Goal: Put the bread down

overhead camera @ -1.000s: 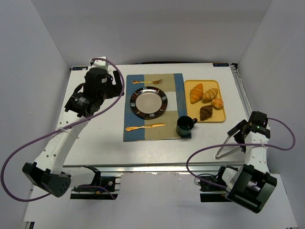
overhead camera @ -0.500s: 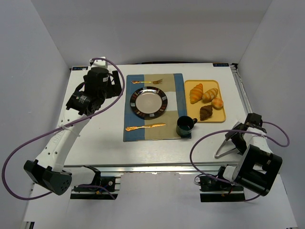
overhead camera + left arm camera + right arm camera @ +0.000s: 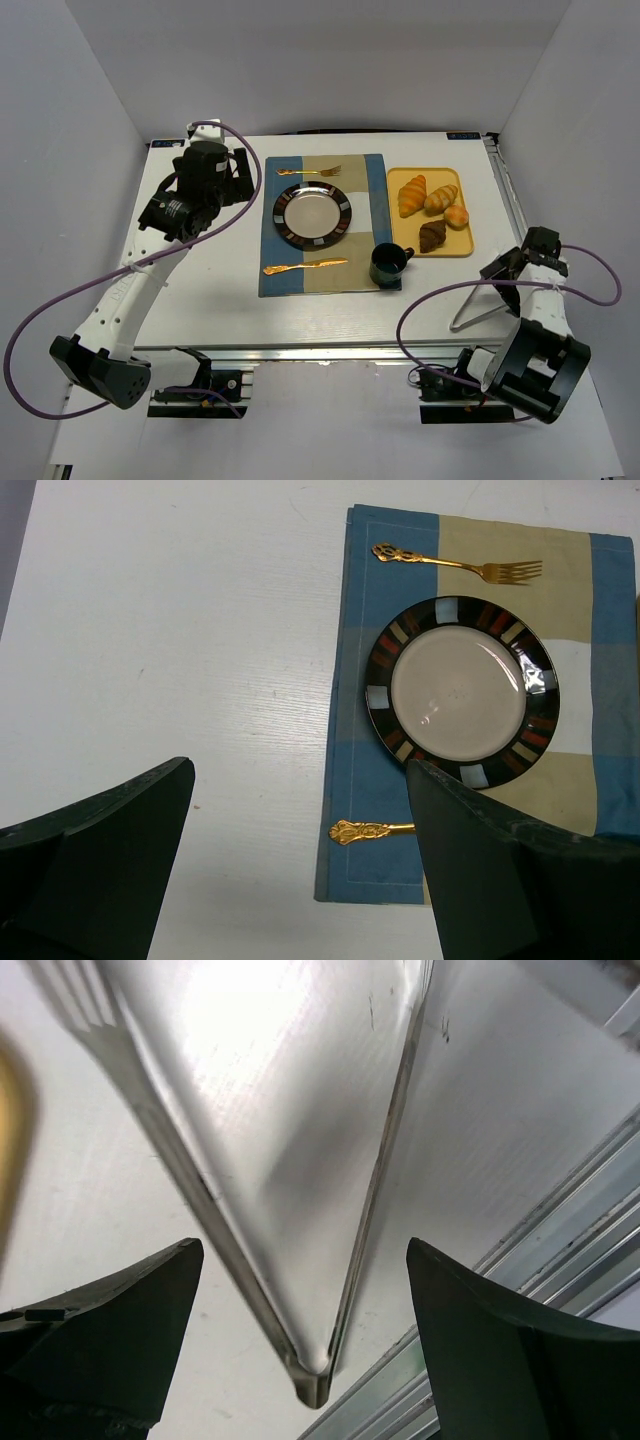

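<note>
- Bread (image 3: 432, 236): small dark-brown croissant; lies at the near left corner of the yellow tray (image 3: 404, 236), touching nothing but the tray floor; not held.
- Tray's other contents: large golden croissant (image 3: 411, 195), second golden pastry (image 3: 440, 199) and round bun (image 3: 457, 216), all behind the bread.
- Right gripper (image 3: 503, 272): fingers spread wide, nothing between them; hangs over the bench (image 3: 200, 300) at its right side, well apart from the bread, which lies farther back and to its left.
- Tongs (image 3: 310, 1375): metal, V-shaped; flat on the bench directly beneath the right gripper, joined end between the fingers in the right wrist view, not gripped.
- Left gripper (image 3: 300, 770): fingers spread, empty; above bare bench beside the placemat's left edge, far from the bread.
- Placemat (image 3: 375, 190): blue and tan; carries a dark-rimmed plate (image 3: 314, 215), gold fork (image 3: 310, 171) behind it, gold knife (image 3: 305, 266) in front.
- Mug (image 3: 388, 264): dark; on the placemat's near right corner, near the bread.
</note>
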You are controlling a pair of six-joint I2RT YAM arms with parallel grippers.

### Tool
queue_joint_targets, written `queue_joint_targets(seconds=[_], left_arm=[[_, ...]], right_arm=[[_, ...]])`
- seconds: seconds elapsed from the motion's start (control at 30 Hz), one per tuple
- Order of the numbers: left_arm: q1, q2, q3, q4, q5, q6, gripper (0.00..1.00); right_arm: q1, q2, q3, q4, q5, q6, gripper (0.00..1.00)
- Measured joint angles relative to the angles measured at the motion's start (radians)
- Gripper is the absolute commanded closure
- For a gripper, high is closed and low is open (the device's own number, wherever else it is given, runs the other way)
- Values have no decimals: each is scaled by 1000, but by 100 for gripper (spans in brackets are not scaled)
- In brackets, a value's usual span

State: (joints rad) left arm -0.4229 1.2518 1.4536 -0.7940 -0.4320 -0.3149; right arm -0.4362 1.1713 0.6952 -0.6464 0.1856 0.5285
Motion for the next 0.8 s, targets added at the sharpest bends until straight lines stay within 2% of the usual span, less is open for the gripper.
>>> queue_joint_targets(seconds=[0.17, 0.8], left_arm=[[0, 0, 0, 0, -4, 0, 2], [0, -6, -6, 0, -23, 4, 2]], right_arm=[[0, -62, 43, -28, 2, -9, 11], [21, -28, -6, -2, -36, -118, 11]])
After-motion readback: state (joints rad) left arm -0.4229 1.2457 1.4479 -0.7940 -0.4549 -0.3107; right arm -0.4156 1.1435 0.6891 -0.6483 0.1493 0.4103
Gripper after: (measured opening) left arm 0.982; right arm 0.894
